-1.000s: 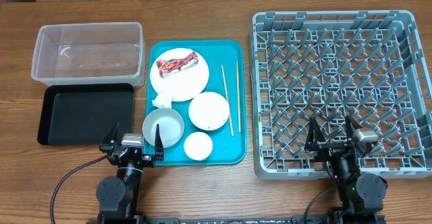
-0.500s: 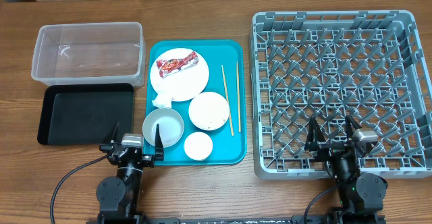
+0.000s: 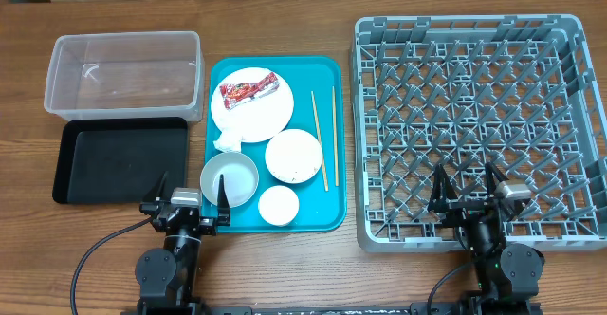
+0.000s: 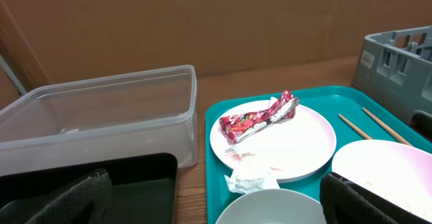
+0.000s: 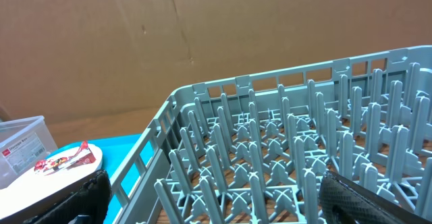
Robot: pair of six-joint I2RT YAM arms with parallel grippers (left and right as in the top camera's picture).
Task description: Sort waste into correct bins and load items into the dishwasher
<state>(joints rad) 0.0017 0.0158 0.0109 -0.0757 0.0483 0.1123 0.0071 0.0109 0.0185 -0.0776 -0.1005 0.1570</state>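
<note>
Squarely on the white round plate [image 3: 268,118] lies the red-and-white snack wrapper [image 3: 248,89], slanted across the far part of it. The crumpled white napkin [image 3: 228,141] sits at the plate's near left edge, partly on the plate and partly on the teal tray [image 3: 327,215] (pale smears beside it on the plate are too small to name).

Closer to the arms on the same tray stand a white bowl and a smaller white plate. The smaller plate [image 3: 293,155] is just in front of the larger plate and the bowl [image 3: 229,179] is beside it, nearer the tray's left edge. The small white cup [image 3: 279,205] stands in front of them, near the tray's front rim. The wooden chopsticks [image 3: 320,144] lie side by side along the tray's right side, pointing away from the arms and apart from the dishes.

Left of the teal tray, the clear plastic tub [image 3: 123,38] stands at the far side, with the black tray [image 3: 121,154] just in front of it. On the right, just beside the teal tray, is the grey dish rack [image 3: 479,116], its pegs upright.

The left gripper [image 3: 189,194] is spread wide and grasps nothing. It sits over the front of the wooden table [image 3: 313,268], by the teal tray's front left corner, and from overhead one finger overlaps the bowl. The right gripper [image 3: 466,190] is likewise spread with nothing between its fingers, at the rack's front edge.
</note>
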